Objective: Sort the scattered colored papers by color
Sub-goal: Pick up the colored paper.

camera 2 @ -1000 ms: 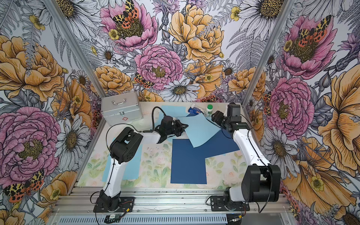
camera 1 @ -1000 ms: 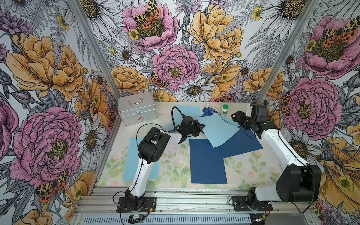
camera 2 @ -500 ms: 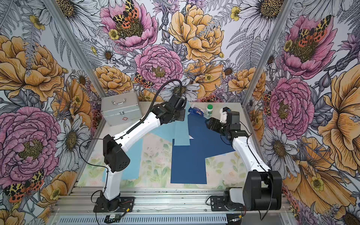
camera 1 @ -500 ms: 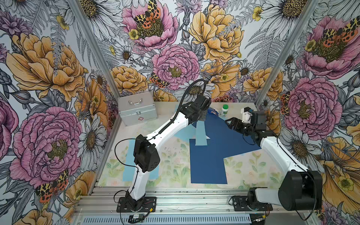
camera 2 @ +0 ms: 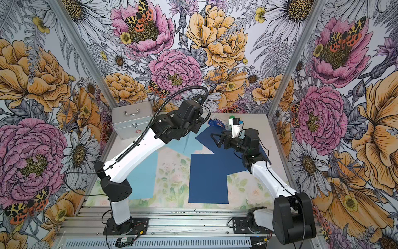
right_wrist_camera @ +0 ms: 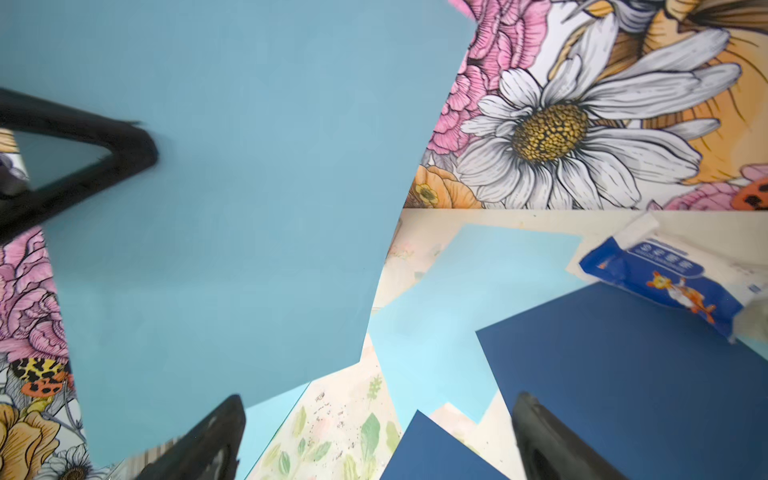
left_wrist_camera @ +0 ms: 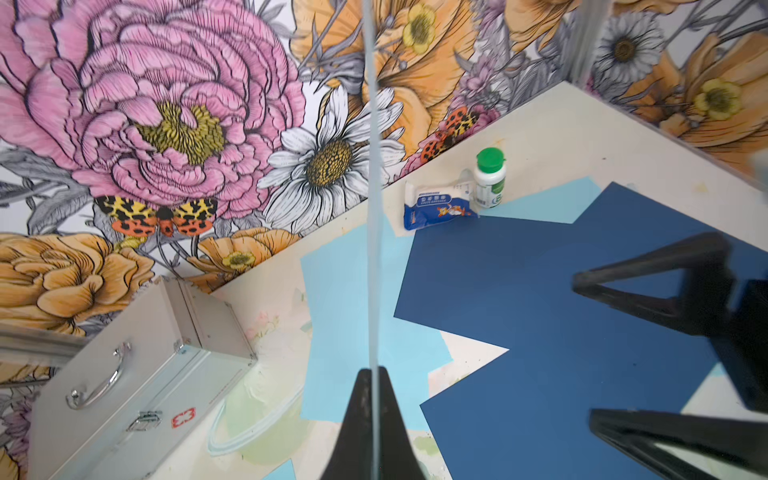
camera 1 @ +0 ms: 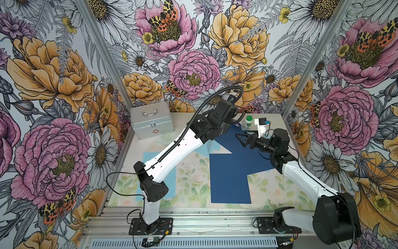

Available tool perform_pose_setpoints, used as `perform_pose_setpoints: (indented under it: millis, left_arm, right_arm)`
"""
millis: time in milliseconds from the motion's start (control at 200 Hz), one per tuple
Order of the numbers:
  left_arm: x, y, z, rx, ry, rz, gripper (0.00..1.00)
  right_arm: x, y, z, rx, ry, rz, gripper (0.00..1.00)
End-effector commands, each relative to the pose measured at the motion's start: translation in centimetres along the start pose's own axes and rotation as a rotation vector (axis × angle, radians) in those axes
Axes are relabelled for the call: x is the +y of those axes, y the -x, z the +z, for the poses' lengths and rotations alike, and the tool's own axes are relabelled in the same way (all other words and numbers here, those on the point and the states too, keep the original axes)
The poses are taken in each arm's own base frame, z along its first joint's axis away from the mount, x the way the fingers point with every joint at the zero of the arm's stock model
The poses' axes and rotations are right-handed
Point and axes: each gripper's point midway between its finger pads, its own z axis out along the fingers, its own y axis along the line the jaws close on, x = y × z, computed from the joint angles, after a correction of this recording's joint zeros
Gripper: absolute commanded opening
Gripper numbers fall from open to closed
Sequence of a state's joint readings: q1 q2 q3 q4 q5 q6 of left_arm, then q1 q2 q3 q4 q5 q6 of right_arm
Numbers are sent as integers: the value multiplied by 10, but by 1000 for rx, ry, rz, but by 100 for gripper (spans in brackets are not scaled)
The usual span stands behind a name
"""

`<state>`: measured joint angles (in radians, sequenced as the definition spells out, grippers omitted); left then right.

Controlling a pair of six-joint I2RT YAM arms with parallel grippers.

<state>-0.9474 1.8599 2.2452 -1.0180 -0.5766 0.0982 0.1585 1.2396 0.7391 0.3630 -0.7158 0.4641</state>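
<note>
The silver case (camera 1: 151, 121) stands shut against the back wall, with a handle on its lid and a red cross-shaped mark (left_wrist_camera: 183, 417) on its front. Along that wall, well away from the case toward the right arm's side, lies a crinkled blue-and-white packet (left_wrist_camera: 436, 208) printed with a cartoon figure and characters too small to read. Just past it stands a white bottle (left_wrist_camera: 489, 178) with a green cap, its label illegible.

The left gripper (left_wrist_camera: 371, 386) is pinched on a light-blue sheet (right_wrist_camera: 228, 208) lifted between case and packet. The sheet fills much of the right wrist view. In both top views the left arm (camera 1: 172, 151) hides that gripper.

Beyond the held sheet from the case, the right gripper (camera 1: 240, 139) hovers empty, fingers spread wide, over an angled navy sheet (camera 1: 228, 140). A second navy sheet (camera 1: 230, 183) overlaps it nearer the arm bases.

More light-blue paper lies flat:
- A sheet (camera 2: 144, 183) lies in front of the case, partly under the left arm.
- Another (left_wrist_camera: 332, 311) lies beside the case.
- A third (left_wrist_camera: 540, 203) peeks out by the bottle.
</note>
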Motion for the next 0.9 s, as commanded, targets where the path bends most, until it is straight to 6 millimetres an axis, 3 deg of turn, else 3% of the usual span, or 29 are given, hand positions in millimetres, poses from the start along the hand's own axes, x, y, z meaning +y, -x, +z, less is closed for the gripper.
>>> perform_pose_setpoints:
  millis: [0,20,240,365,460,600,776,896]
  left_arm:
    - [2,5,-13,-27,-7,122,0]
    - [7,11,-26,-58,-22,106,0]
    - [-1,36,-94,-311,-275,1,0]
    - [11,42,-138,-467,-397,-78,0]
    - [20,40,-161,-537,-495,-142,0]
    - [26,34,-178,-579,-566,-160,0]
    - [26,24,-177,-571,-635,-182,0]
    - [22,22,-178,-575,-679,-183,0]
  right_arm:
    - [26,20,-6,-110,93,-145,99]
    - [28,22,-7,-120,97,-155,99]
    - [41,37,-21,-251,113,-239,99]
    - [51,48,-27,-290,134,-264,99]
    - [67,60,-32,-340,202,-281,99]
    - [96,79,-45,-428,334,-295,99]
    - [128,87,-44,-417,461,-322,99]
    - [130,91,-40,-428,455,-347,99]
